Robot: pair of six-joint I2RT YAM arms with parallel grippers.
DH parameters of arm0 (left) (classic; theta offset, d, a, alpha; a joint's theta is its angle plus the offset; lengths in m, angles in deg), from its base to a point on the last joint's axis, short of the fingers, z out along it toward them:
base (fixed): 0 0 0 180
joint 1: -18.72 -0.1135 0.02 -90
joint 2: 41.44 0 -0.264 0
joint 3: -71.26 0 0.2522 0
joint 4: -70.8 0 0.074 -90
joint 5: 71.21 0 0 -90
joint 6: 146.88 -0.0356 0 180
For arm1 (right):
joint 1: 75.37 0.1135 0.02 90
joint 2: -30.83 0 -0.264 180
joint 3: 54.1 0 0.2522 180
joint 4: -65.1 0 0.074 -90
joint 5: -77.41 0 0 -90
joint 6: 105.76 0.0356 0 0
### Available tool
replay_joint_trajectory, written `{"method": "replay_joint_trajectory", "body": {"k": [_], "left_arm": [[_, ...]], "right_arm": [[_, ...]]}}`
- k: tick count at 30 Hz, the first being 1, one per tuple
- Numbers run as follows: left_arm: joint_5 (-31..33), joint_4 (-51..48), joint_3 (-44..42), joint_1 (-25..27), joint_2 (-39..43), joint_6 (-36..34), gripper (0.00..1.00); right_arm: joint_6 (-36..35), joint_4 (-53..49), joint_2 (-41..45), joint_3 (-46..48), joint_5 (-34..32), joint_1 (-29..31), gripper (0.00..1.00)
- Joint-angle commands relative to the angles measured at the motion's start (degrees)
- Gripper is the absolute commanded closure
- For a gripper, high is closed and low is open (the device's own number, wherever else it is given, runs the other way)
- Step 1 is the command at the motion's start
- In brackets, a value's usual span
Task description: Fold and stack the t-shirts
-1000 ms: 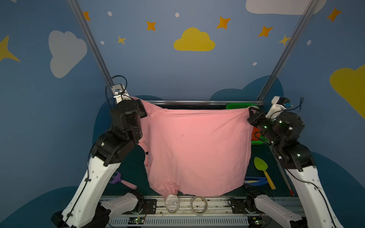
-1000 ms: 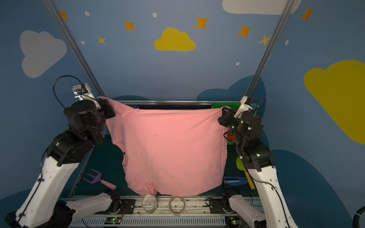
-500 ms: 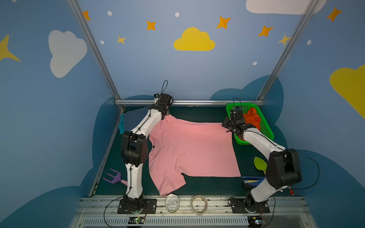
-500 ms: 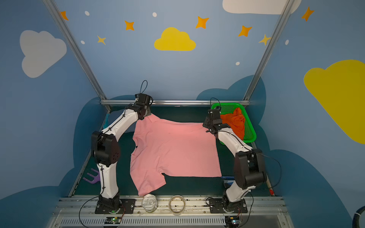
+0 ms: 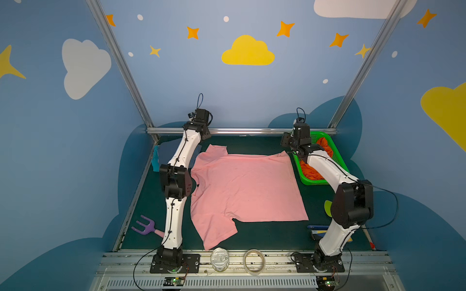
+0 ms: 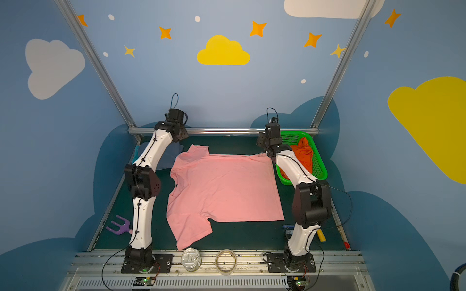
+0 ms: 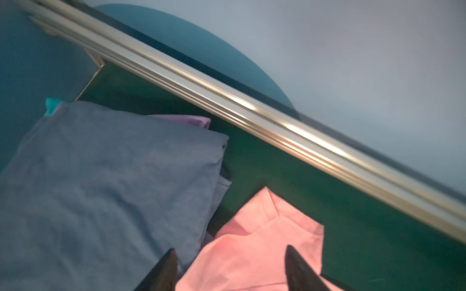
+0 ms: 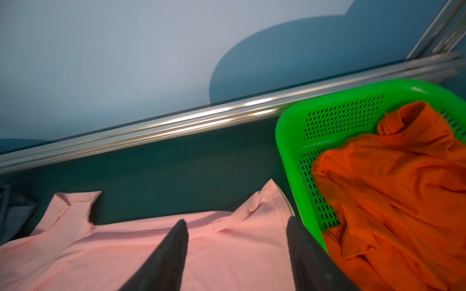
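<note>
green basket (image 8: pixel 286 151) beside pink t-shirt (image 5: pixel 247 186), blue t-shirt (image 7: pixel 100 189) opposite

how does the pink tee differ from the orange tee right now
Place: the pink tee lies on the table, while the orange tee sits in the green basket.
Pose: the pink tee is spread nearly flat with its sleeves showing, while the orange tee is crumpled in a heap.
Colour: the pink tee is pale, the orange tee bright.
Both are plain and not yet folded.
</note>
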Motion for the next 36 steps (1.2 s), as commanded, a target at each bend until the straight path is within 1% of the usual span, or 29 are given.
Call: {"method": "replay_joint_trajectory", "body": {"k": [1,3,4,6,8,10,13,16,18,21,25,28,32,36], "left_arm": [[-5.0,-8.0,0.4,1.8,3.2,0.2,0.53],[-4.3,-9.9,-4.6,3.0,5.1,1.1,0.61],[-4.2,-8.4,-9.2,3.9,7.2,1.4,0.62],[-5.0,-2.7,-21.1,5.6,11.9,1.6,0.61],[-5.9,2.6,-31.1,6.9,16.1,2.4,0.60],[-6.8,4.8,-37.1,7.2,18.1,4.0,0.59],[-7.9,6.5,-43.3,7.1,18.9,6.1,0.56],[-10.3,9.2,-48.3,7.2,18.8,7.3,0.54],[-11.2,10.4,-50.8,7.3,18.3,7.8,0.54],[-11.1,11.7,-53.5,7.4,17.4,8.2,0.54],[-9.8,11.9,-54.8,6.8,15.2,8.3,0.56],[-10.9,13.5,-56.7,6.6,14.6,8.1,0.57],[-12.7,15.4,-60.1,6.7,14.8,8.2,0.56],[-12.8,16.3,-65.6,7.1,16.8,9.1,0.56]], "right_arm": [[-2.1,-2.7,5.9,3.5,3.4,3.0,0.45],[-2.0,-5.9,8.3,6.4,3.8,5.3,0.47],[-1.9,-7.2,9.5,8.4,3.7,6.7,0.48],[-1.7,-9.2,11.8,12.6,3.3,9.1,0.48],[0.6,-12.3,14.4,17.1,3.0,10.9,0.48],[2.3,-14.4,16.2,21.1,3.3,11.9,0.48],[6.0,-19.2,18.3,25.7,3.2,12.8,0.47],[11.3,-26.3,18.6,28.0,3.6,13.3,0.47],[12.9,-28.5,18.2,29.9,4.2,14.1,0.48],[15.2,-28.4,18.2,33.8,4.8,15.7,0.48],[17.7,-28.2,17.4,37.9,5.0,16.6,0.47],[18.9,-31.2,16.3,38.6,4.9,16.7,0.46],[22.3,-31.9,16.1,42.1,6.1,17.2,0.44],[27.2,-31.7,19.1,45.5,6.2,19.2,0.44]]}}
